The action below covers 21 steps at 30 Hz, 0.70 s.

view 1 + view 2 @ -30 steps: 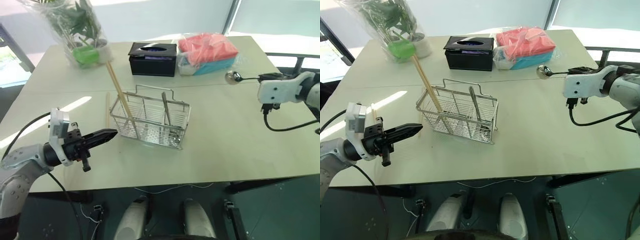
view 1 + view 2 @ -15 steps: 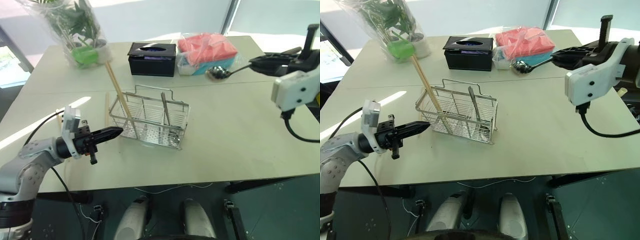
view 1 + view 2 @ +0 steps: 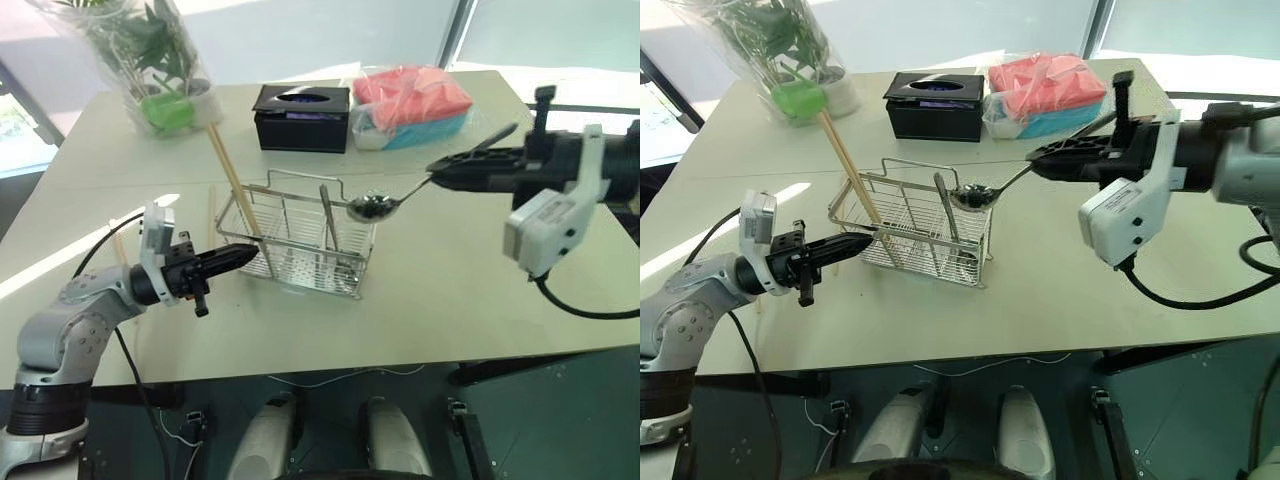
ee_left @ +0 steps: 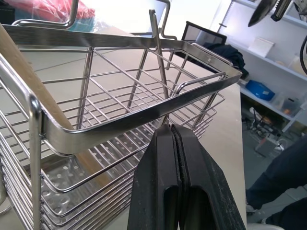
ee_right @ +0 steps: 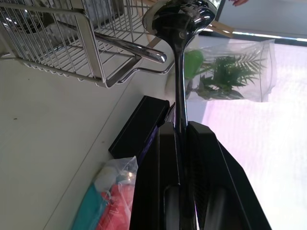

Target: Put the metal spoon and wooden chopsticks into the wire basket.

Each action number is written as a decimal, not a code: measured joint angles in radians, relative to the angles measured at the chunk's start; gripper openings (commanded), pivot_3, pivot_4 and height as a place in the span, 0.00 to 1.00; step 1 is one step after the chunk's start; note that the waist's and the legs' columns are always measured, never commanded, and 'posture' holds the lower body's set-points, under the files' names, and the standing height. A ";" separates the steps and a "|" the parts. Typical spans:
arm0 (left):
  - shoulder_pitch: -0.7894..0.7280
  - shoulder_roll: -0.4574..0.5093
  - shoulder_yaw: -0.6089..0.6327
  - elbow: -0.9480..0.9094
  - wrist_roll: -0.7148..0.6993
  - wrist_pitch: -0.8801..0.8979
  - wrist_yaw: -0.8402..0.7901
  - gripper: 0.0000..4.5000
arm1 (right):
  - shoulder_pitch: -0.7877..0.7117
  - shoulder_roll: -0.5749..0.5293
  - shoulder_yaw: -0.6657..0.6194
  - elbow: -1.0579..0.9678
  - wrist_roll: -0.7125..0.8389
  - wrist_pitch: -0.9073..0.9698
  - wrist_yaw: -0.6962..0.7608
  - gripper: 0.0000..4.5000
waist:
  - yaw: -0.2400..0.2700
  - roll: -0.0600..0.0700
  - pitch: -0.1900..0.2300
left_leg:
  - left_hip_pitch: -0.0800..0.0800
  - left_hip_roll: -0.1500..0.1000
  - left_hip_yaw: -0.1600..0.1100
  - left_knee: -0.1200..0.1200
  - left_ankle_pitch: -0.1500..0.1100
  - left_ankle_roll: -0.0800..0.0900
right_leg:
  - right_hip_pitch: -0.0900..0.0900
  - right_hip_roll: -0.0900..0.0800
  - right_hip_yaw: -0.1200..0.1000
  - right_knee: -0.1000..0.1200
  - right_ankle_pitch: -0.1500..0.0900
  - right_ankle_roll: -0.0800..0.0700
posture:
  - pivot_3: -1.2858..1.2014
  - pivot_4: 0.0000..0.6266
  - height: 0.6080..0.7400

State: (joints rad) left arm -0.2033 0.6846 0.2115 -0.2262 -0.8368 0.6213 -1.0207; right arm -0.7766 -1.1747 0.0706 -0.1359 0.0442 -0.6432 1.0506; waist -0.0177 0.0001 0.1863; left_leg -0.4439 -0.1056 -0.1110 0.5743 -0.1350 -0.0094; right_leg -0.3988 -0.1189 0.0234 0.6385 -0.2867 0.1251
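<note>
Now right hand [image 3: 1032, 158] clamps metal spoon [image 3: 980, 192] handle; left hand [image 3: 258, 249] clenched, empty, at wire basket [image 3: 300, 245].

Basket [image 3: 300, 245] mid-surface, its arched handle [image 3: 310, 185] and leaning chopsticks [image 3: 235, 190] crowding the top, left tool [image 3: 240, 256] at its left end, bare surface [image 3: 450, 290] right of it

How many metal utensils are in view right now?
2. The metal spoon is clamped between the fingers of the right gripper, its bowl above the wire basket. A slim metal utensil stands inside the basket; another may be hidden behind it.
</note>
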 measured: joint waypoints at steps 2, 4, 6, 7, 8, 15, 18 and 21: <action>0.007 -0.001 0.004 -0.008 -0.003 0.001 0.006 0.00 | -0.039 0.030 0.025 0.036 -0.003 -0.034 0.019 0.01 | -0.001 0.000 0.000 | 0.000 0.000 0.000 0.000 0.000 0.000 | 0.000 0.000 0.000 0.000 0.000 0.000 | 0.52 0.24 1.00; 0.023 -0.004 0.012 -0.026 -0.009 0.003 0.020 0.00 | -0.074 0.069 0.057 0.082 -0.016 -0.075 0.036 0.01 | -0.002 0.000 0.000 | 0.001 0.000 0.000 0.000 0.000 0.000 | 0.000 0.000 0.000 0.001 0.000 0.000 | 0.52 0.24 1.00; 0.040 -0.005 0.015 -0.047 -0.020 0.007 0.028 0.00 | -0.095 0.101 0.088 0.130 -0.033 -0.112 0.047 0.01 | -0.002 0.000 0.000 | 0.001 0.000 0.000 0.000 0.000 0.000 | 0.000 0.000 0.000 0.001 0.000 0.000 | 0.52 0.24 1.00; 0.046 -0.008 0.020 -0.057 -0.026 0.008 0.036 0.00 | -0.110 0.117 0.106 0.163 -0.045 -0.139 0.054 0.01 | -0.001 0.000 0.000 | 0.001 0.000 0.000 0.000 0.000 0.000 | 0.000 0.000 0.000 0.002 0.000 0.000 | 0.52 0.24 1.00; 0.050 -0.009 0.025 -0.064 -0.030 0.009 0.044 0.00 | -0.125 0.132 0.119 0.193 -0.056 -0.158 0.059 0.01 | -0.001 0.000 0.000 | 0.001 0.000 0.000 0.001 0.000 0.000 | 0.000 0.000 0.000 0.003 0.000 0.000 | 0.52 0.24 1.00; 0.065 -0.022 0.082 -0.105 -0.097 0.029 0.106 0.00 | -0.227 0.175 0.169 0.370 -0.123 -0.308 0.080 0.01 | 0.002 -0.001 0.000 | 0.001 -0.001 0.000 0.002 0.000 0.000 | -0.001 0.001 0.000 0.007 0.000 0.000 | 0.52 0.24 1.00; 0.069 -0.031 0.084 -0.117 -0.114 0.030 0.123 0.00 | -0.268 0.206 0.185 0.434 -0.164 -0.370 0.062 0.01 | 0.000 -0.001 0.000 | 0.001 0.000 0.000 0.002 0.001 -0.001 | -0.002 0.001 0.000 0.008 0.000 0.001 | 0.52 0.24 1.00; 0.072 -0.041 0.089 -0.124 -0.137 0.030 0.147 0.00 | -0.294 0.217 0.195 0.488 -0.202 -0.428 0.039 0.01 | 0.001 -0.001 0.000 | 0.001 -0.001 0.000 0.002 0.001 -0.001 | -0.002 0.001 0.000 0.009 0.000 0.001 | 0.52 0.24 1.00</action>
State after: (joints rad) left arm -0.1313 0.6433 0.3003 -0.3503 -0.9733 0.6516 -0.8740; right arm -1.0708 -0.9574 0.2653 0.3519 -0.1580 -1.0708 1.0899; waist -0.0167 -0.0009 0.1868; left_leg -0.4428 -0.1061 -0.1108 0.5762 -0.1339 -0.0106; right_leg -0.4011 -0.1178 0.0234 0.6473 -0.2870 0.1257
